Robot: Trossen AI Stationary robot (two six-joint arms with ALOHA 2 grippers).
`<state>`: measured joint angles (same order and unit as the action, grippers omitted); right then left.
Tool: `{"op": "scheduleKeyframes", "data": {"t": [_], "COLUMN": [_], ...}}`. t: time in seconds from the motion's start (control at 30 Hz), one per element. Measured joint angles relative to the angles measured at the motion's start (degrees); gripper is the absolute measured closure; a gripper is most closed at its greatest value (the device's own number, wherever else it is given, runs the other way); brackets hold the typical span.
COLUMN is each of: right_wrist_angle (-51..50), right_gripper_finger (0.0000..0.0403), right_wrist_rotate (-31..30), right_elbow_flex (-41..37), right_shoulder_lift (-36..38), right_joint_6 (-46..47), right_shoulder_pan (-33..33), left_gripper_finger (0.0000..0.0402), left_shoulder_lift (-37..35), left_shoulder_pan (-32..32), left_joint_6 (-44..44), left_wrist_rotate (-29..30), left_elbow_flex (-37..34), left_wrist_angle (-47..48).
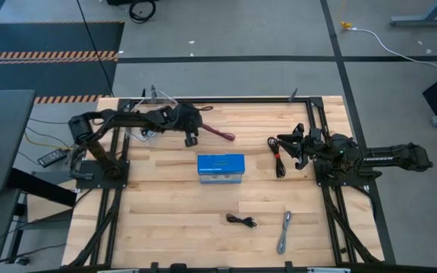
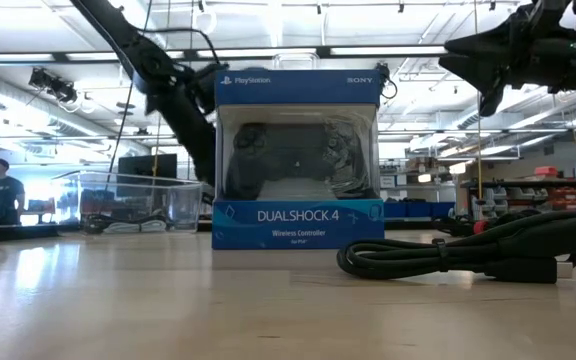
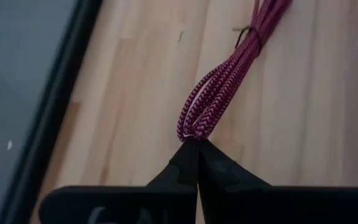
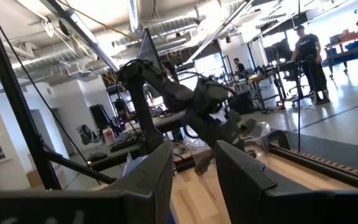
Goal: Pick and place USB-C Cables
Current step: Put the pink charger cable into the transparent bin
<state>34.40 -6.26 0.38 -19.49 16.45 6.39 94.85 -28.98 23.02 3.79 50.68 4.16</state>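
Observation:
My left gripper (image 1: 197,129) is near the table's far edge, shut on the maroon USB-C cable (image 1: 221,134), a braided bundle bound by a thin tie (image 3: 249,35). My right gripper (image 1: 288,149) hangs open above the table's right side (image 2: 488,70), pointing toward the left arm (image 4: 194,180). A black cable (image 1: 279,161) lies on the wood just beside it. Another coiled black cable (image 1: 241,221) and a silver-grey cable (image 1: 284,231) lie near the table's near edge. The black coil (image 2: 468,255) shows close up in the low view. My left gripper pinches the looped end (image 3: 190,127) of the maroon cable bundle between its two fingertips (image 3: 182,163), with several strands of the fold in the pinch. The fingers lie along the cable. The bundle runs straight away from the fingertips over the wood; whether it is lifted, I cannot tell.
The blue DualShock box (image 1: 221,168) stands upright mid-table (image 2: 298,160). A clear plastic tub (image 1: 147,127) sits under the left arm at the far left (image 2: 133,205). Black frame rails (image 1: 313,121) border the table. People stand in the room beyond.

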Motion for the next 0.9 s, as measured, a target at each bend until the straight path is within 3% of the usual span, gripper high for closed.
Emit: {"op": "scheduleKeyframes", "data": {"t": [0.4,0.7,0.9], "right_wrist_angle": [1.57,3.65,4.47], "right_gripper_finger": [0.0276,0.0276,0.0276], "right_wrist_rotate": [-0.11,-0.11,-0.12], "right_elbow_flex": [0.02,0.01,0.00], "right_shoulder_lift": [0.02,0.02,0.02], "right_joint_6": [-1.97,-3.13,-3.66], "right_shoulder_pan": [0.00,0.07,0.11], "left_gripper_finger": [0.0401,0.0401,0.0400], "left_shoulder_lift": [-15.87,-28.69,-32.94], "left_shoulder_pan": [-0.48,-0.43,-0.43], "left_joint_6": [-2.93,-4.95,-8.99], "left_wrist_rotate": [4.56,11.91,9.07], "left_elbow_flex": [0.00,0.04,0.04], "left_wrist_angle": [10.01,15.90,18.60]}}
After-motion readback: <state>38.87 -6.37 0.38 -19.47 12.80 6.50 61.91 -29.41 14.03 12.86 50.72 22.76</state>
